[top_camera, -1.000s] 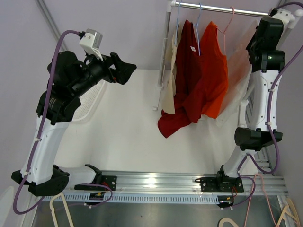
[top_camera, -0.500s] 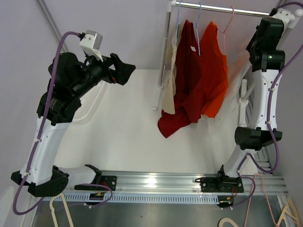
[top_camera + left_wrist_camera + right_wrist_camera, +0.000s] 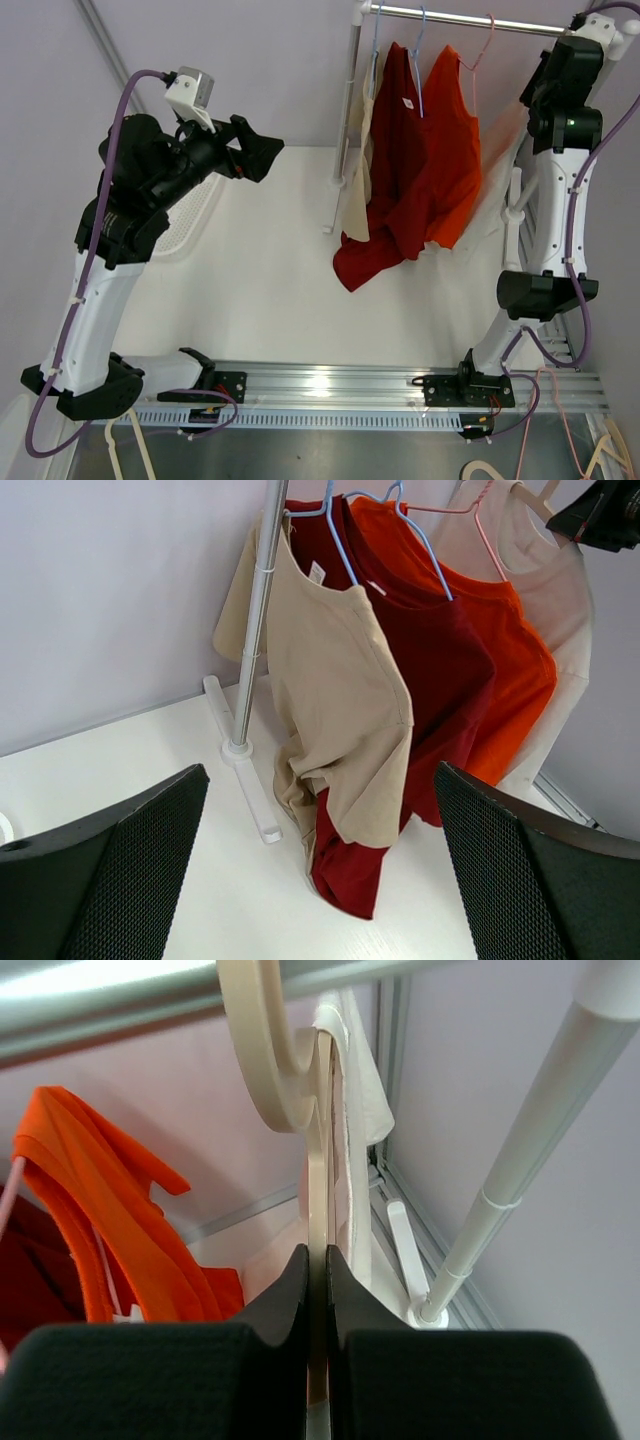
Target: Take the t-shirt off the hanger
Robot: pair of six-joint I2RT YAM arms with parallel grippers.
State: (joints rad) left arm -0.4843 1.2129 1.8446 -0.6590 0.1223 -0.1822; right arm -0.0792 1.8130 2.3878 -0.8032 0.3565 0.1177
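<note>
**A:** Right wrist view has the right gripper [image 3: 315,1260] pinched tight on the neck of the cream hanger [image 3: 290,1080], just under the rail [image 3: 100,1005]. The pale t-shirt [image 3: 362,1090] hangs on that hanger, last in the row, beside the orange shirt [image 3: 110,1220].

**B:** Yep, and the left gripper [image 3: 320,875] is spread wide, well apart from the rail, holding nothing. I'd lift straight up first so the hanger clears the rail, then swing it out toward the front. Go slow, or the fabric probably snags on its neighbour.
</note>
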